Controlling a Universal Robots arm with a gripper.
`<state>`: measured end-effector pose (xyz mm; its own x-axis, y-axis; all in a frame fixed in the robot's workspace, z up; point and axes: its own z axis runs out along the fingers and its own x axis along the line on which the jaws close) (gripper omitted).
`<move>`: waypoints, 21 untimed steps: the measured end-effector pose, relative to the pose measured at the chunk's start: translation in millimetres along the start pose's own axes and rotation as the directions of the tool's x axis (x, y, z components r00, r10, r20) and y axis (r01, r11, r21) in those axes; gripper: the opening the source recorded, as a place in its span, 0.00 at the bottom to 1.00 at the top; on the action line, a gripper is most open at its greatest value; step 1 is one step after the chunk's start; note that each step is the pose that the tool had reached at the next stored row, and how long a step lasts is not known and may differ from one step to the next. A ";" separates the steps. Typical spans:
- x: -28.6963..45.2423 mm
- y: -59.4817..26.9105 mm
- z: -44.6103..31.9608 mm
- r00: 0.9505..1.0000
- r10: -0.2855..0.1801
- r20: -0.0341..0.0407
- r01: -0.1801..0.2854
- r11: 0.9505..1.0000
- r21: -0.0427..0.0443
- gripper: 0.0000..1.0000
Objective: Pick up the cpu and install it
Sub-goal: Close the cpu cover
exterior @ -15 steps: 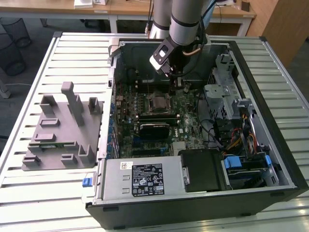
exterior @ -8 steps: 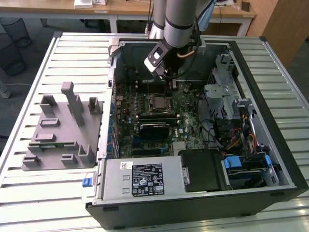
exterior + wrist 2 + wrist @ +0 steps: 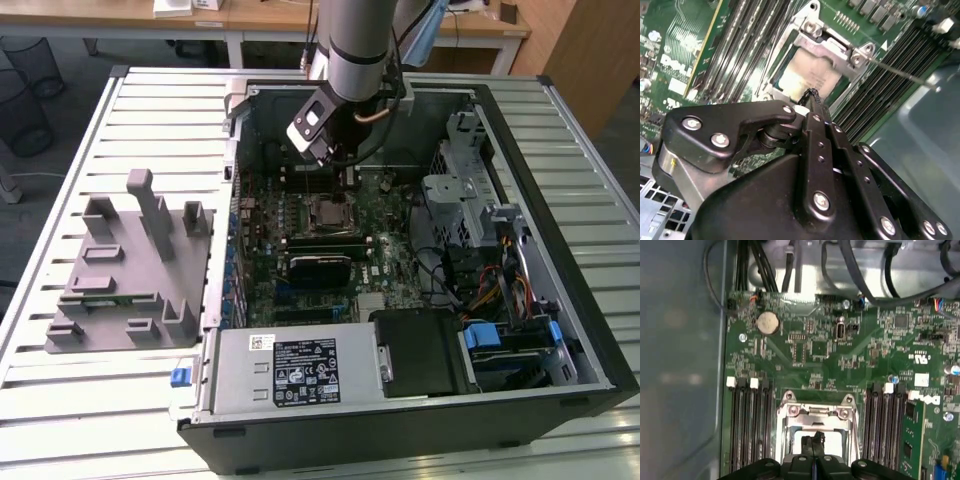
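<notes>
Hand (image 3: 813,94), fingers pressed together and gripping nothing, hangs tip-down directly over the cpu (image 3: 805,75), which lies seated in the motherboard (image 3: 675,60) socket (image 3: 837,47); contact with its silvery top not discernible.

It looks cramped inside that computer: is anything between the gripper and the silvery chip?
Nothing visible does. The gripper hangs directly over the cpu, which lies within the socket's metal frame; whether the tips touch it, I cannot tell.
</notes>
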<state>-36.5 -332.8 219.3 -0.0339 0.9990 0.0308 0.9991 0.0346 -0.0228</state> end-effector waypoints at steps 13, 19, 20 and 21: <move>0.3 -12.4 3.7 1.000 0.000 0.000 0.000 1.000 0.000 0.11; 0.3 -12.8 4.0 1.000 0.000 0.000 0.000 1.000 0.000 0.11; 0.3 -12.9 4.0 1.000 0.000 0.000 0.000 1.000 0.000 0.11; 0.3 -12.9 4.0 1.000 0.000 0.000 0.000 1.000 0.000 0.11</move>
<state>-49.5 -332.8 215.6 -0.0341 0.9989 0.0308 0.9991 0.0348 -0.0228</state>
